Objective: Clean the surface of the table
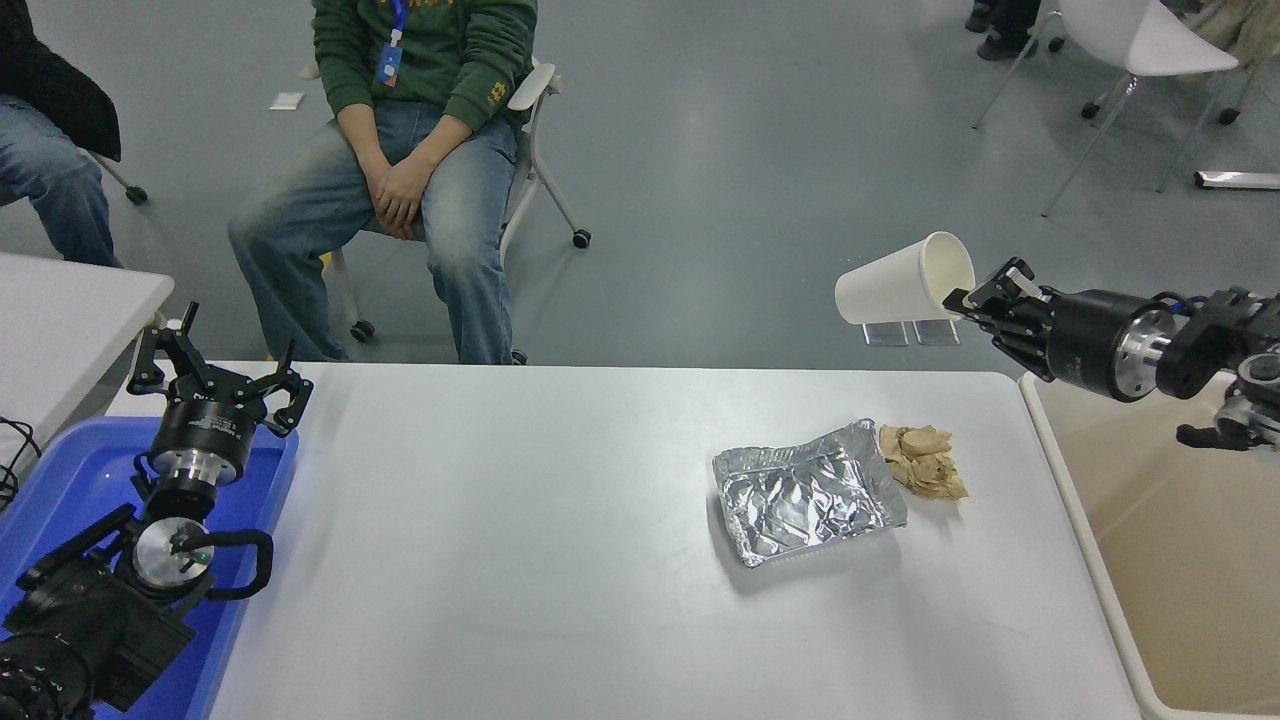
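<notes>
The white table surface [520, 560] fills the middle of the head view. On its right part lie a crumpled foil tray [805, 492] and a brown crumpled paper wad [925, 461] touching the tray's far right corner. My right gripper [968, 297] is shut on the rim of a white paper cup [900, 282], held on its side in the air beyond the table's far right corner. My left gripper [215, 380] is open and parked at the lower left over the blue tray.
A blue plastic tray [60, 480] sits at the left edge beside a smaller white table [60, 310]. A beige bin [1180, 560] stands along the table's right side. A person in a green sweater [420, 60] sits at the far side.
</notes>
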`<move>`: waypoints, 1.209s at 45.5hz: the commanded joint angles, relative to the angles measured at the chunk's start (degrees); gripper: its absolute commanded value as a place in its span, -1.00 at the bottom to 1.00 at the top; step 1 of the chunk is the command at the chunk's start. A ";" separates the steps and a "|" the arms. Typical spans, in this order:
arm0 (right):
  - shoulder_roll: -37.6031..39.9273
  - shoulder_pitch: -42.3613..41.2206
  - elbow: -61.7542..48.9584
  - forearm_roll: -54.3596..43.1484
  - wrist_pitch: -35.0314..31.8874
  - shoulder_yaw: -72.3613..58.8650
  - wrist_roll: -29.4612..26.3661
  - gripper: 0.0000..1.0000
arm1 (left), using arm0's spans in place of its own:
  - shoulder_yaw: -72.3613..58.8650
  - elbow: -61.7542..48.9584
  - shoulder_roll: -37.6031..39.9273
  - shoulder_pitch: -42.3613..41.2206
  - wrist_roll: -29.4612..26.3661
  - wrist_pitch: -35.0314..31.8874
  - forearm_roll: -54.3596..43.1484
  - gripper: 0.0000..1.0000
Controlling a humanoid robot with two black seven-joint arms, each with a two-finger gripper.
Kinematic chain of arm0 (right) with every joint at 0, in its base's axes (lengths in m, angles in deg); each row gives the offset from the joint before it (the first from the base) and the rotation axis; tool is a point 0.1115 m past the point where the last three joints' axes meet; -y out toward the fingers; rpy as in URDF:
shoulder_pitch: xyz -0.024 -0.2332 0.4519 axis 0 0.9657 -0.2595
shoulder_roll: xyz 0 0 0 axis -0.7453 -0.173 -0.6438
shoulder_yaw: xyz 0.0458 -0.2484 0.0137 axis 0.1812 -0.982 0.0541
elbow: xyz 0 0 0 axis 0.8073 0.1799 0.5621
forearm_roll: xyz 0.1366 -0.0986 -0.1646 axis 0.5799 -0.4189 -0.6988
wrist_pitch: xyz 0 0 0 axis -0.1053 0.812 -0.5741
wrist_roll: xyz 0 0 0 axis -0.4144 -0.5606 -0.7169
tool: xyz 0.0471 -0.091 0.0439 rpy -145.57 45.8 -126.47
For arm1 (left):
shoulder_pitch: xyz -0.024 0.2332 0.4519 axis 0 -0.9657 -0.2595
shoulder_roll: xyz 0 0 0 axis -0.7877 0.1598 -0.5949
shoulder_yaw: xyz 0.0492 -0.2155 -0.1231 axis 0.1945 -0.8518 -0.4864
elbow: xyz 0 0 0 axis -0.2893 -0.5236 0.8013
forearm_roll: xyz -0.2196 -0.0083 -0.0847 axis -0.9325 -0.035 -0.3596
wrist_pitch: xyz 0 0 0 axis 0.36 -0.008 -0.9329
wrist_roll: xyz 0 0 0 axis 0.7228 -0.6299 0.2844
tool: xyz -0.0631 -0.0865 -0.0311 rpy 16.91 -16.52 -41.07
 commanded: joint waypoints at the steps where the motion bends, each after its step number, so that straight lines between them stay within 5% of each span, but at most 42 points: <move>1: 3.54 8.58 0.19 0.79 -0.02 7.33 2.89 -1.00 | 0.00 0.00 0.00 0.00 0.00 -0.01 0.01 1.00; 29: 6.01 25.19 -9.56 18.01 0.24 10.51 14.23 -1.00 | 0.00 0.00 0.00 0.00 0.00 -0.01 0.01 1.00; 55: -8.84 27.22 -38.82 24.52 0.07 10.59 13.70 -1.00 | 0.00 0.00 0.00 0.00 0.00 -0.01 0.01 1.00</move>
